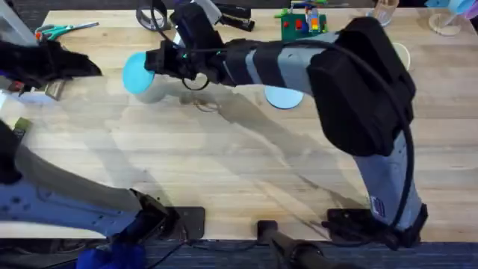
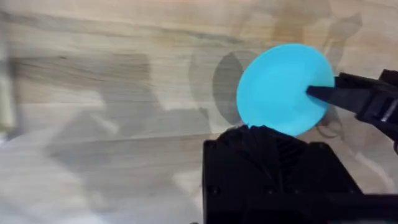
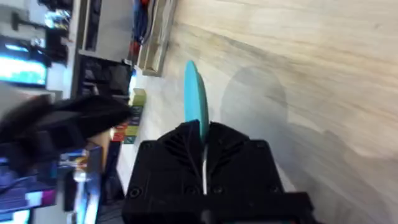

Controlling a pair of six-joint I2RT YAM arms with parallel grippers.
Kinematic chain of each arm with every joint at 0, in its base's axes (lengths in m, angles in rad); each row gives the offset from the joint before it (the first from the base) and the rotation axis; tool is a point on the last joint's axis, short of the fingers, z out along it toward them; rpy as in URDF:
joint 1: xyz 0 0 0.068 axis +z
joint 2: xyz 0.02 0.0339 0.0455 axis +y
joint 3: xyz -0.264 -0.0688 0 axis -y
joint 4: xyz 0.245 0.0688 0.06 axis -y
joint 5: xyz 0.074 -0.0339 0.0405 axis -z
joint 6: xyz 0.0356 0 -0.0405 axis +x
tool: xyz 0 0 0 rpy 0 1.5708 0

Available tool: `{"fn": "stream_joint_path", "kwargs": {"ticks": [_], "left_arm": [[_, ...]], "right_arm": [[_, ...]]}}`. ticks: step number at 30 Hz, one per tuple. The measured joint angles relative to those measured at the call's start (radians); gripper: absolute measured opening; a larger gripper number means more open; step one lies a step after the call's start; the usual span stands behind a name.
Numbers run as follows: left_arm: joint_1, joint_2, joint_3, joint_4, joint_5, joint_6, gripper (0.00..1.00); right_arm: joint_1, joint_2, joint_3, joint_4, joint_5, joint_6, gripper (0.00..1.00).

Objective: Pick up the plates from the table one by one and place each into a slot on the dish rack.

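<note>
My right gripper [image 1: 160,61] has reached across to the far left of the table [image 1: 224,164] and is shut on the rim of the teal-blue plate [image 1: 138,72]. The plate hangs above the wood, standing on edge [image 3: 196,93] between my fingers. From the left wrist it shows as a round disc [image 2: 283,87], with the right gripper's finger [image 2: 348,99] on its edge. The pale light blue plate [image 1: 284,97] lies flat further right, partly under the right arm. My left gripper [image 1: 88,67] hovers just left of the held plate, fingertips [image 2: 258,134] together and holding nothing. The dish rack is out of view.
Scissors [image 1: 63,28], a roll of tape and a black stapler [image 1: 153,16] lie along the far edge. A green baseplate with toy bricks [image 1: 302,22] stands at the far middle. A light-wood frame [image 3: 152,43] shows near the table's left edge. The near half of the table is bare wood.
</note>
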Motion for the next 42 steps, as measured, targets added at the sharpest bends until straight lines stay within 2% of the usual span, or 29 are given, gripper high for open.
{"fn": "stream_joint_path", "kwargs": {"ticks": [7, 14, 19, 21, 22, 23, 25, 26, 28, 29, 35, 42], "left_arm": [[-0.022, -0.201, 0.0, -0.004, -0.104, -0.072, 0.041], [-0.13, -0.34, 0.0, -0.035, -0.215, -0.105, 0.068], [-0.184, -0.406, 0.0, -0.057, -0.256, -0.109, 0.12], [-0.189, -0.414, 0.0, -0.073, -0.266, -0.111, 0.212], [-0.19, -0.415, 0.0, -0.084, -0.27, -0.116, 0.344], [-0.19, -0.415, 0.0, -0.088, -0.272, -0.116, 0.408], [-0.19, -0.414, 0.0, -0.093, -0.277, -0.117, 0.493], [-0.19, -0.414, 0.0, -0.093, -0.279, -0.116, 0.607], [-0.19, -0.414, 0.0, -0.093, -0.279, -0.119, 0.914], [-0.19, -0.414, 0.0, -0.094, -0.28, -0.122, 0.966], [-0.19, -0.414, 0.0, -0.094, -0.28, -0.123, 0.992], [-0.19, -0.414, 0.0, -0.094, -0.28, -0.123, 0.993]], "right_arm": [[-0.044, -0.082, 0.008, -0.256, -0.012, -0.199, 0.031], [-0.131, -0.254, 0.027, -0.502, -0.015, -0.436, 0.031], [-0.256, -0.411, 0.039, -0.683, -0.003, -0.581, 0.031], [-0.318, -0.473, 0.041, -0.756, 0.006, -0.641, 0.031], [-0.353, -0.503, 0.042, -0.792, 0.011, -0.677, 0.031], [-0.382, -0.528, 0.043, -0.82, 0.019, -0.704, 0.031], [-0.441, -0.58, 0.043, -0.882, 0.044, -0.761, 0.03], [-0.473, -0.61, 0.043, -0.914, 0.064, -0.794, 0.03], [-0.535, -0.666, 0.043, -0.972, 0.107, -0.86, 0.03], [-0.561, -0.689, 0.043, -0.994, 0.126, -0.886, 0.03], [-0.726, -0.826, 0.043, -1.114, 0.263, -1.05, 0.03], [-0.877, -0.859, 0.045, -1.208, 0.365, -1.188, 0.03]]}}
